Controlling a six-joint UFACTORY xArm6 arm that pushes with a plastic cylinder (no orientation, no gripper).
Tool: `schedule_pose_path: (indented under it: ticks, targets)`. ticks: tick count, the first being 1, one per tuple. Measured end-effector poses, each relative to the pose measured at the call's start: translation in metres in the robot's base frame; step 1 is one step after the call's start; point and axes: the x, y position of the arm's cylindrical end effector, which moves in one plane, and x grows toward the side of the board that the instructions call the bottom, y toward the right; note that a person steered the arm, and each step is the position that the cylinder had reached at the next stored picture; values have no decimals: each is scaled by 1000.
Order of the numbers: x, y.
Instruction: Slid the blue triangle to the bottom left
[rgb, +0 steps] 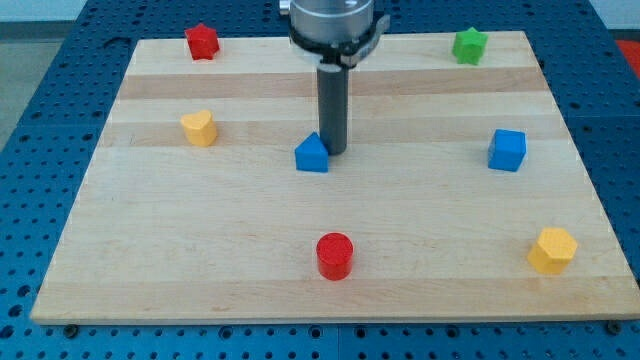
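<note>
Tool: my tip (332, 152) is a bare rod w/ nothing to open or close and holds nothing; it sits just beside the blue triangle (312, 155), at that block's upper-right side, touching or nearly so; can't tell which.

Near to far on the tabletop (150, 280): red cylinder (335, 256) near the view's bottom, about centre; yellow hexagon-ish block (552, 250) at bottom right. Mid-board: blue triangle roughly centre w/ the tip behind it, blue cube (507, 150) well apart to the view's right, yellow heart-like block (200, 128) to the left. Far edge: red star-like block (202, 42) top left, green star-like block (468, 45) top right.

Step in hand, as I judge it: contact/approach done or nearly, push not far along, since the triangle sits mid-board, well apart from the bottom-left corner.

Next move calls for: drive down and to the view's left, diagonal, keeping the tip behind the triangle's upper-right face so it doesn't slip off one side. Path to that corner looks free; red cylinder lies right of the line, yellow heart-like block above it. Correct if the block rotates.
</note>
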Motion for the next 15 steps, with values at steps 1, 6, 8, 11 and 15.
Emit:
schedule_pose_path:
  ticks: [1, 6, 8, 11, 15]
  targets:
    - [34, -13]
    - [-28, -49]
    - [-9, -117]
    - [48, -163]
    - [113, -142]
